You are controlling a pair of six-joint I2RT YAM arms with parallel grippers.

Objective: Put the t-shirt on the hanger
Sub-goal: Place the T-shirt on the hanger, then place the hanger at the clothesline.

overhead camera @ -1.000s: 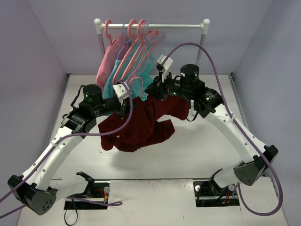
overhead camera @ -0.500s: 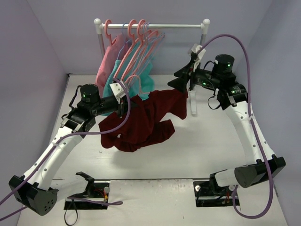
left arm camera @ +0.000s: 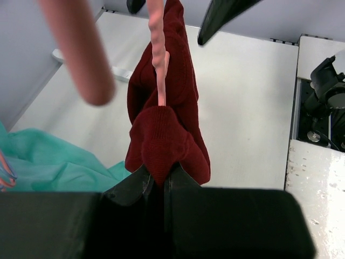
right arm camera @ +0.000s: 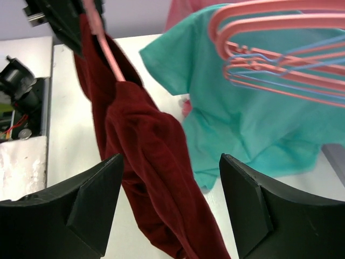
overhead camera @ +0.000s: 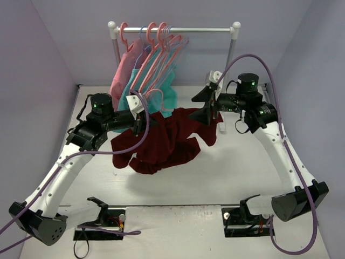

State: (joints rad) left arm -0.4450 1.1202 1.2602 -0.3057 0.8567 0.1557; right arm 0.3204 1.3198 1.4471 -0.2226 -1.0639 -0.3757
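The maroon t-shirt point(overhead camera: 161, 143) hangs bunched in the air between the two arms. My left gripper point(overhead camera: 141, 116) is shut on a fold of it point(left arm camera: 161, 140), and a thin salmon-pink hanger point(left arm camera: 158, 48) runs up out of the cloth from that grip. My right gripper point(overhead camera: 207, 106) is open, jaws wide, at the shirt's right end. In the right wrist view the shirt point(right arm camera: 151, 162) drapes between my spread right fingers point(right arm camera: 102, 199) without being held, and the hanger's arm point(right arm camera: 105, 51) pokes out of it near the top. Most of the hanger is hidden inside the cloth.
A clothes rack point(overhead camera: 172, 29) stands at the back with several pink hangers point(overhead camera: 156, 48), a pink garment point(overhead camera: 119, 75) and a teal garment point(overhead camera: 164, 97) close behind the shirt. The teal garment point(right arm camera: 242, 118) and rack hangers point(right arm camera: 269, 32) are just beyond my right gripper.
My right gripper left the shirt's middle, swung up and right, then came back down to the shirt's right end, open. The left gripper kept its hold and barely moved.
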